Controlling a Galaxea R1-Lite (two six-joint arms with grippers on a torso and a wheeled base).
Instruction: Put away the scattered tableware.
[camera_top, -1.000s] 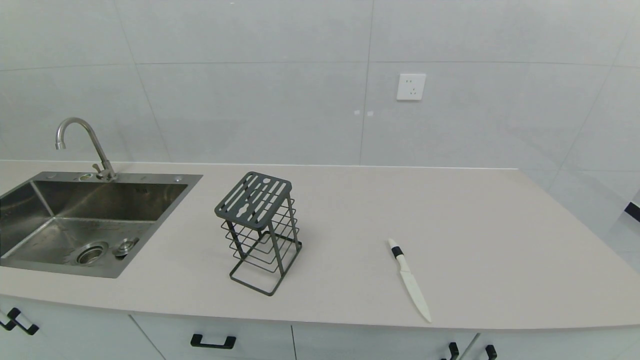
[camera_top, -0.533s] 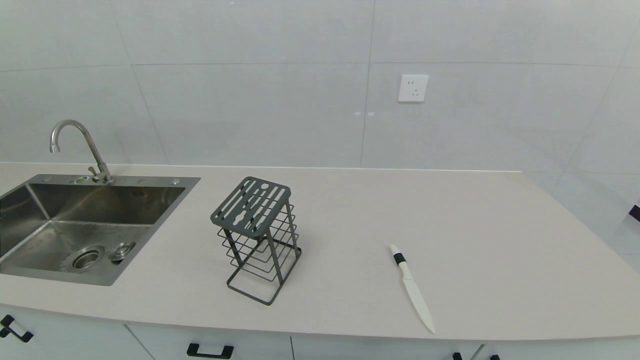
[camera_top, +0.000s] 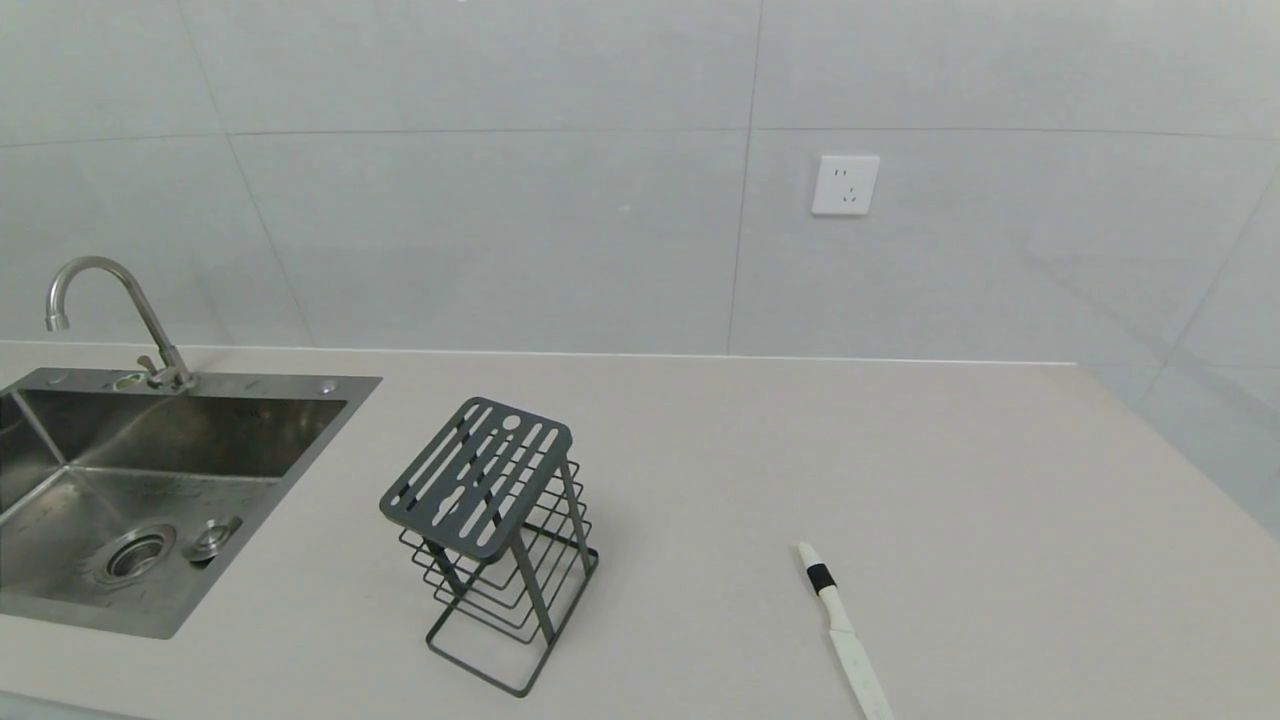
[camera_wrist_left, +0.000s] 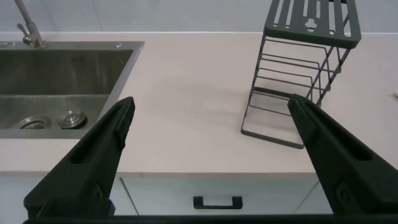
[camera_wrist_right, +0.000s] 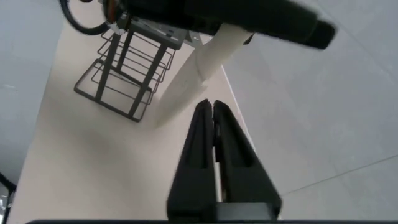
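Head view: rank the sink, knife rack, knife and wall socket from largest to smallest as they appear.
1. The sink, partly cut off.
2. The knife rack.
3. The knife and wall socket: unranked; knife longer but thinner, and nearer.

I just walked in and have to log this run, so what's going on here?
Nothing is being handled right now. A white knife lies flat on the countertop, apart from the dark wire rack and to its right. The rack stands upright beside the sink. The left gripper is open and empty, facing the rack. The right gripper is open with nothing in it. The knife is not yet put away.
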